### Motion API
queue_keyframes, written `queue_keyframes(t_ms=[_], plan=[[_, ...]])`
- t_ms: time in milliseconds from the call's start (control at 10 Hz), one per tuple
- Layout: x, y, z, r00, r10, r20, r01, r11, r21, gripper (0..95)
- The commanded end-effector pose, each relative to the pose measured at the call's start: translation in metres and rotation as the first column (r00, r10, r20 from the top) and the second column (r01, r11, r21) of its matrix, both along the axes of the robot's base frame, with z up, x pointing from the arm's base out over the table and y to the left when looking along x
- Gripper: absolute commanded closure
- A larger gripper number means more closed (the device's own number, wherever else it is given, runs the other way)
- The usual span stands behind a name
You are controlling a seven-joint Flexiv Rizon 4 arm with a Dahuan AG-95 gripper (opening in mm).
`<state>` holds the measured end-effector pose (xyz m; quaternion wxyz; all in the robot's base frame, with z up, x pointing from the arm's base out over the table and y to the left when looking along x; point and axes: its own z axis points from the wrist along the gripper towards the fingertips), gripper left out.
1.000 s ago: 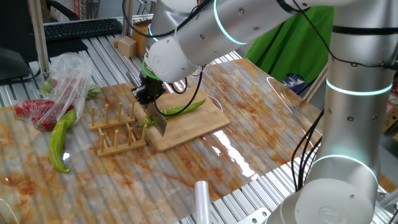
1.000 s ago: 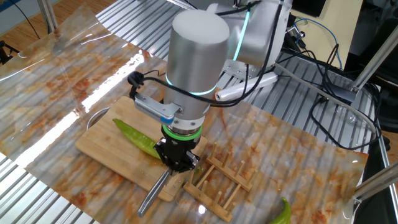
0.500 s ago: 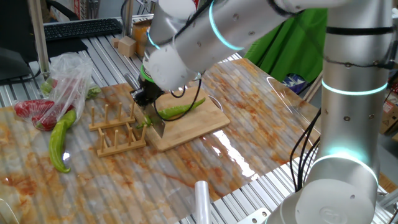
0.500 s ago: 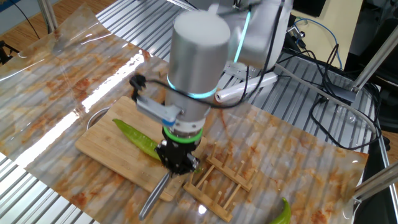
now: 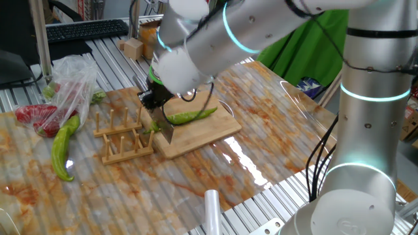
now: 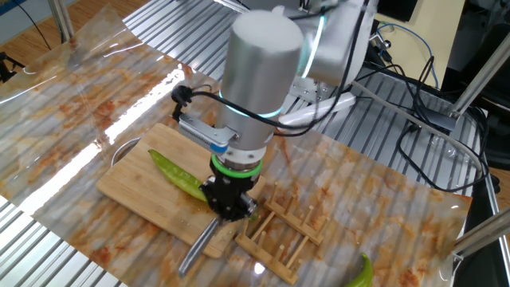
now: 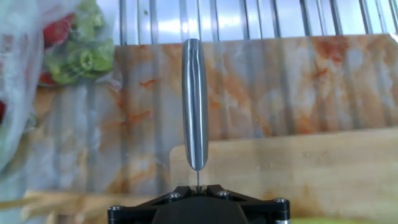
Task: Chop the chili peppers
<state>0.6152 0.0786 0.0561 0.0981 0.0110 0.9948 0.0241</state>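
One slim bright-green chili pepper (image 5: 191,115) lies whole on the wooden cutting board (image 5: 212,132); it also shows in the other fixed view (image 6: 178,175) on the board (image 6: 131,182). My gripper (image 5: 157,103) stands at the chili's stem end, at the board's end nearest the rack, and is shut on a steel knife (image 5: 168,131). In the other fixed view the gripper (image 6: 229,209) holds the knife (image 6: 197,249) slanting down over the board's edge. In the hand view the knife's steel handle (image 7: 194,102) runs straight ahead of the gripper (image 7: 198,186).
A wooden peg rack (image 5: 124,138) stands right beside the board (image 6: 279,233). A thicker, paler curved pepper (image 5: 62,145) lies left of it. A clear plastic bag with red peppers (image 5: 49,104) is at the far left (image 7: 37,56). A white cylinder (image 5: 212,209) lies at the front edge.
The arm's upper links have swung a little and the gripper with the knife has hardly moved. The chili stays whole on the board.
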Motion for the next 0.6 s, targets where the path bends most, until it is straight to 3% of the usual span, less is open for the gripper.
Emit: queue_keyframes(t_ms=[100, 600], plan=[[0.003, -0.0029, -0.0037, 1.0, -0.004, -0.003, 0.004, 1.0, -0.02, 95.0], [0.0013, -0.0043, 0.0056, 1.0, 0.004, -0.026, -0.004, 1.0, -0.023, 95.0]])
